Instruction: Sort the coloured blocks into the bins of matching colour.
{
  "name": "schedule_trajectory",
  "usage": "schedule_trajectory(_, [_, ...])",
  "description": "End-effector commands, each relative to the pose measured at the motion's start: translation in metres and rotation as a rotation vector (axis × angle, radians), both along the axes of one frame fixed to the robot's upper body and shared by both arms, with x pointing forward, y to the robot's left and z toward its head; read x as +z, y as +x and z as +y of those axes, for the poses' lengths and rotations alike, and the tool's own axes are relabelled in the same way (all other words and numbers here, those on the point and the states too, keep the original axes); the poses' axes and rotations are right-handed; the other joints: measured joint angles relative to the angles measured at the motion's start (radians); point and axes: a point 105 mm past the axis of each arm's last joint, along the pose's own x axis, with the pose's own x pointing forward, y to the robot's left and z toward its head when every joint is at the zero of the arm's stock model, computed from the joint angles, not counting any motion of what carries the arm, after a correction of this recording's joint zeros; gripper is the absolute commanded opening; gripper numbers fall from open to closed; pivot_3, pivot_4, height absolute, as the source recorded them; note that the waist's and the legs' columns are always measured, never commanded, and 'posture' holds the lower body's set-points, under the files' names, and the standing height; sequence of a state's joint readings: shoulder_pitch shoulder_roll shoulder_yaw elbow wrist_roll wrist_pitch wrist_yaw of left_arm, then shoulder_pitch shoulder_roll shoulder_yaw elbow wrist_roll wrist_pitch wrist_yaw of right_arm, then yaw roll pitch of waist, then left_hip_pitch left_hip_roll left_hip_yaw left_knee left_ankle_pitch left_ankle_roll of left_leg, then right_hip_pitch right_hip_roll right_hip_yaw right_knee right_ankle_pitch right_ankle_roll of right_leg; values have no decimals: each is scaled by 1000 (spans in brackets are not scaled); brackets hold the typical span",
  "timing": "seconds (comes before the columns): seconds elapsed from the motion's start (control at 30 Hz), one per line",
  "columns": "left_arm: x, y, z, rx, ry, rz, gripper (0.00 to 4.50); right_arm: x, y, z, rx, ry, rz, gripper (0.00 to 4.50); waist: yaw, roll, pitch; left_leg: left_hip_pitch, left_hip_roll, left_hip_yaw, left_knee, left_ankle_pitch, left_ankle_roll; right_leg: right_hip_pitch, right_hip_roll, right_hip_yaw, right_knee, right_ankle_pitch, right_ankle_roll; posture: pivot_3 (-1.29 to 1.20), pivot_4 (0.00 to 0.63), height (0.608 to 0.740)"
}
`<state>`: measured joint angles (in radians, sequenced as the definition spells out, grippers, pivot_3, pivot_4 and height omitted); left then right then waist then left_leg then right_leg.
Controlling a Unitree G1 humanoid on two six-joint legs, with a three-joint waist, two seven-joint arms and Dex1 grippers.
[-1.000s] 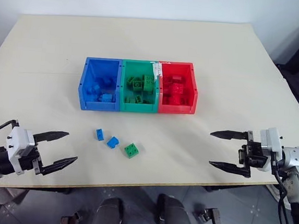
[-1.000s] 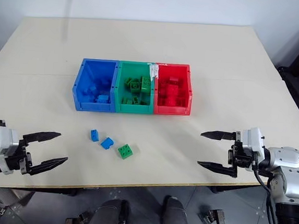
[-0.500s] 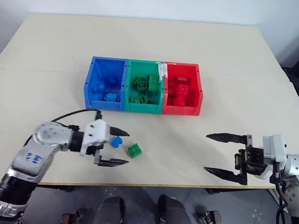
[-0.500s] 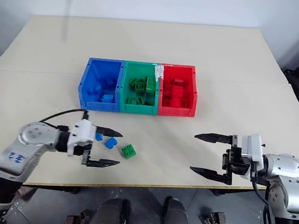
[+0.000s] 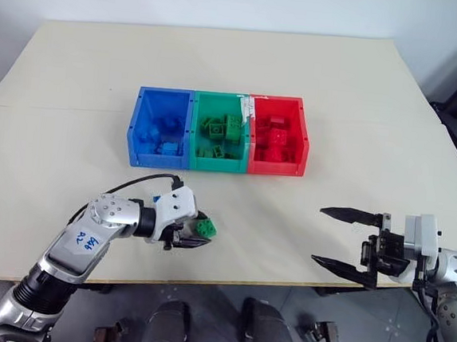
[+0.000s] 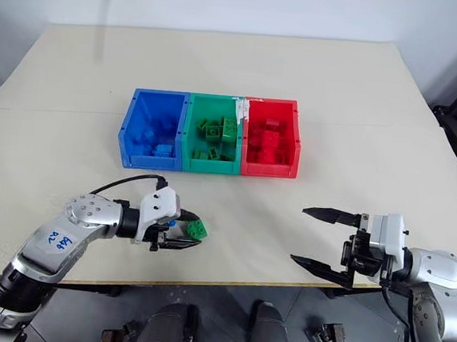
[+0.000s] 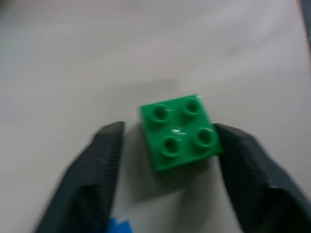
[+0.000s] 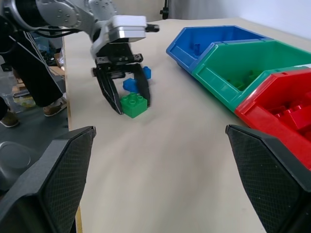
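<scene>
1. One green block (image 7: pixel 179 132) is lying studs-up on the table (image 5: pixel 77 70), near the front edge and left of centre, between the two black fingers of the left gripper (image 5: pixel 200 234).
2. In the left wrist view one finger (image 7: pixel 245 165) is touching the block's side, while the other finger is standing just apart from it, so the jaws are bracketing the block rather than clamping it.
3. Two blue blocks (image 8: pixel 132 83) are lying just behind the green one, partly hidden by the gripper.
4. Three joined bins are sitting farther back at the table's centre: blue bin (image 5: pixel 139 123) on the left, green bin (image 5: pixel 196 128) in the middle, red bin (image 5: pixel 302 137) on the right, each holding several blocks of its own colour.
5. The right gripper (image 5: pixel 347 241) is hovering at the near right, fingers spread wide and holding nothing.
</scene>
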<state>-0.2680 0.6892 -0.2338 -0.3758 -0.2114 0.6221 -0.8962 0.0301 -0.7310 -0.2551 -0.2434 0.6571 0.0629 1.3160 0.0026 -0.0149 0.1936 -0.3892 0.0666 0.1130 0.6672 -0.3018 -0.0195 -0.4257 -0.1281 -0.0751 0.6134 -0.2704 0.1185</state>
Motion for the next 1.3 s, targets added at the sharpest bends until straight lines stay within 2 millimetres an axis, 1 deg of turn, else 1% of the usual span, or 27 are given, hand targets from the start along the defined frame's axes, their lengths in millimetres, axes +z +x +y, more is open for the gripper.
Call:
schedule_trajectory(0.03, [-5,-6,-2,-8,8,14,1531,8,1,3,8,10,-47,4500,0,0,0,0,0,0,0,0,0,0,0,0,0,0,0,0,150,740])
schedule_trajectory(0.13, [1,-3,-5,-21,-35,-28,1494,8,2,3,10,10,-50,4500,0,0,0,1,0,0,0,0,0,1,0,0,0,0,0,0,150,740])
schedule_trajectory(0.23, [33,7,-13,-50,-242,-144,1494,11,4,2,-7,27,-61,4500,5,0,0,0,0,0,1,0,0,1,0,0,0,0,0,0,150,740])
schedule_trajectory(0.27, [45,14,-10,-47,-288,-206,1494,13,3,1,-29,51,-66,4500,6,0,0,0,0,0,2,0,0,1,0,0,0,0,0,0,150,740])
schedule_trajectory(0.33, [59,25,-4,-34,-328,-272,1494,16,1,-1,-74,92,-76,4500,15,0,0,0,0,-1,3,0,0,1,0,0,1,0,0,0,150,740])
schedule_trajectory(0.37, [66,34,-2,-12,-343,-303,1494,20,1,-3,-102,124,-97,4500,19,0,0,0,0,-1,3,0,0,1,0,0,2,0,0,0,150,740])
schedule_trajectory(0.43, [86,63,-5,55,-389,-358,1494,26,3,-12,-203,158,-133,4500,30,0,0,0,0,-1,5,0,0,1,0,0,3,0,0,0,150,740])
schedule_trajectory(0.53, [100,87,-11,96,-407,-395,1494,30,4,-21,-287,174,-161,4500,32,0,0,-2,-1,-4,14,-2,3,5,0,-1,4,2,3,0,150,740])
schedule_trajectory(0.6, [113,112,-22,128,-415,-442,1494,35,6,-37,-401,201,-193,4500,31,0,0,0,-1,-4,14,-3,4,9,0,-1,0,2,4,0,150,740])
schedule_trajectory(0.67, [119,128,-32,144,-405,-458,1494,36,6,-47,-464,212,-211,4500,31,0,0,0,-1,-5,14,-3,5,11,0,-2,-3,4,6,0,150,740])
schedule_trajectory(0.73, [120,135,-37,141,-396,-467,1494,36,6,-50,-480,212,-213,4500,29,0,0,0,-2,-5,14,-3,6,12,0,-2,-5,4,6,0,150,740])
schedule_trajectory(0.83, [117,152,-40,192,-357,-469,1494,32,4,-51,-498,206,-205,4500,21,0,0,0,-2,-4,13,-3,4,12,1,-2,-7,4,6,0,150,740])
schedule_trajectory(0.87, [119,156,-39,219,-358,-484,1844,31,3,-51,-499,206,-203,4500,19,0,0,0,-2,-4,13,-3,4,11,1,-2,-6,4,7,0,150,740])
schedule_trajectory(0.9, [120,156,-41,210,-369,-472,2238,31,3,-50,-499,207,-203,4500,19,0,0,0,-2,-3,12,-3,4,11,1,-2,-6,4,7,0,150,740])
schedule_trajectory(1.03, [120,152,-40,186,-377,-476,3349,29,4,-46,-479,208,-198,4500,21,0,0,-1,-2,-3,11,-4,4,11,1,-2,-7,4,7,0,150,740])
schedule_trajectory(1.1, [123,148,-36,171,-391,-491,4007,29,7,-42,-454,210,-197,4500,22,0,0,-1,-2,-3,12,-4,4,11,0,-2,-7,4,7,0,150,740])
schedule_trajectory(1.13, [124,142,-31,152,-394,-510,4305,31,9,-39,-429,210,-198,4500,20,0,0,-1,-2,-3,12,-4,4,12,0,-2,-8,4,7,0,150,740])
schedule_trajectory(1.17, [125,136,-25,129,-399,-522,4470,32,11,-35,-401,210,-197,4500,17,0,0,-1,-2,-3,12,-4,4,11,0,-2,-8,4,7,0,150,740])
schedule_trajectory(1.27, [124,114,-2,85,-440,-505,4470,34,14,-23,-304,200,-187,4500,6,0,0,0,0,-2,12,-4,4,11,1,-2,-6,4,7,0,150,740])
schedule_trajectory(1.3, [121,105,6,69,-430,-498,4470,34,16,-18,-271,193,-181,4500,4,0,0,0,0,-2,11,-4,4,11,1,-2,-5,4,7,0,150,740])
